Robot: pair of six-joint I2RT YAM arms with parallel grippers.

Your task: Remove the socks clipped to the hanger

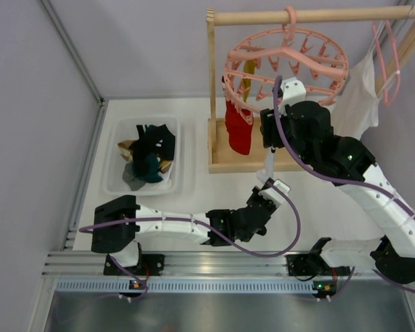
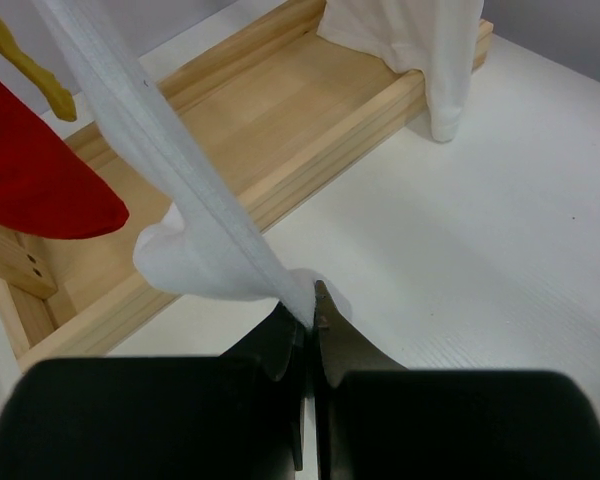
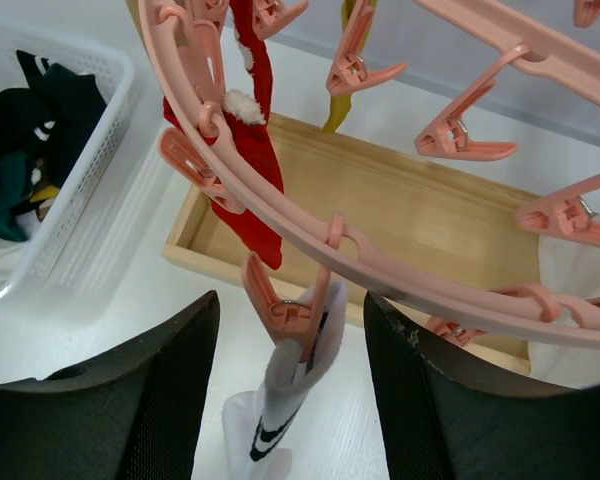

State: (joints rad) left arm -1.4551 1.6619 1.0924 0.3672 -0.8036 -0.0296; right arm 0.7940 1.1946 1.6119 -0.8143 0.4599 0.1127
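Left gripper (image 2: 313,300), low by the near edge, clamps a sock (image 2: 208,255); right gripper (image 3: 290,305), raised toward the far edge, gapes wide.

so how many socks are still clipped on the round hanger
3. On the hanger, a red sock and a mustard sock hang side by side; a white sock hangs from a near peg, its end pinched in the left hand. More may be hidden.

A white table (image 1: 200,197) carries two things. A white plastic basket (image 1: 145,119) sits on its left side. Just to the right, apart from the basket, stands the shallow wooden tray base (image 1: 216,149) of a clothes rack. A metal rail (image 1: 214,259) runs along the table's near edge.
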